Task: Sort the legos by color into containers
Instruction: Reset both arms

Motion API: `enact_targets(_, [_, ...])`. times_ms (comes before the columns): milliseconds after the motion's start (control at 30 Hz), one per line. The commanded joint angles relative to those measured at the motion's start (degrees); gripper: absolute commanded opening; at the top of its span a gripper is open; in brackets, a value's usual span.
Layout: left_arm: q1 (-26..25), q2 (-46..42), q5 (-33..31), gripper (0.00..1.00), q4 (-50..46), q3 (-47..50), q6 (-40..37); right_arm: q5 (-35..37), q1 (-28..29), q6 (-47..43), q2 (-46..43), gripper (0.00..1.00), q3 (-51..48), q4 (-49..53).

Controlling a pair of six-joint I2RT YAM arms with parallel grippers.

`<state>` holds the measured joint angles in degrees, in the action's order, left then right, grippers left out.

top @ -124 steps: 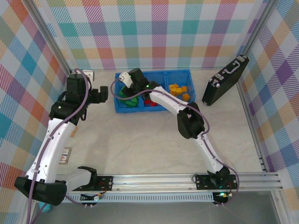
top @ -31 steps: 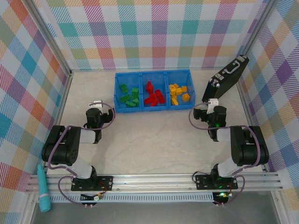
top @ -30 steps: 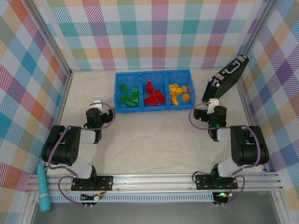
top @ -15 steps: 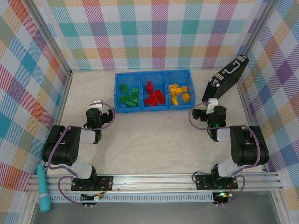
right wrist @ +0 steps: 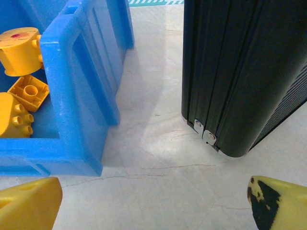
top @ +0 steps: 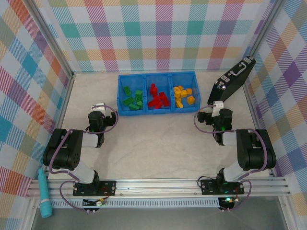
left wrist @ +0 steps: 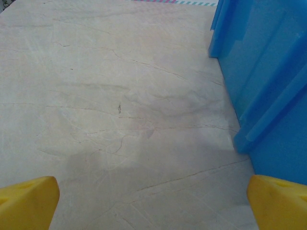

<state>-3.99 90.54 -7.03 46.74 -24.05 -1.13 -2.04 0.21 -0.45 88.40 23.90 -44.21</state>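
Right wrist, yellow legos (right wrist: 21, 96) in bin (right wrist: 79, 72), ahead-left of end effector (right wrist: 153, 203)

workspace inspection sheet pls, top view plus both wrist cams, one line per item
surface: pale marbled table, no loose bricks seen on it
job's things: blue bin holds green legos left, red legos middle, yellow legos right
clutter: black case leaning right of the bin; teal object off the table's near left corner
grippers: left gripper open, nothing held, beside the bin's left end; right gripper open, nothing held, facing the gap between bin and case
cables: purple cables looped at each wrist, no snag seen
surroundings: plaid walls, metal rail in front
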Motion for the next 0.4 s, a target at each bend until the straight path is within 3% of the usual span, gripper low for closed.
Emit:
enact_targets(0, [-0.2, 0.0, 0.6, 1.0, 2.2, 0.2, -0.6, -1.0, -0.2, 0.7, -0.4, 0.99, 0.1, -2.4])
enact_targets(367, [-0.3, 0.1, 0.5, 1.0, 2.2, 0.2, -0.7, -1.0, -0.2, 0.7, -0.4, 0.99, 0.2, -2.2])
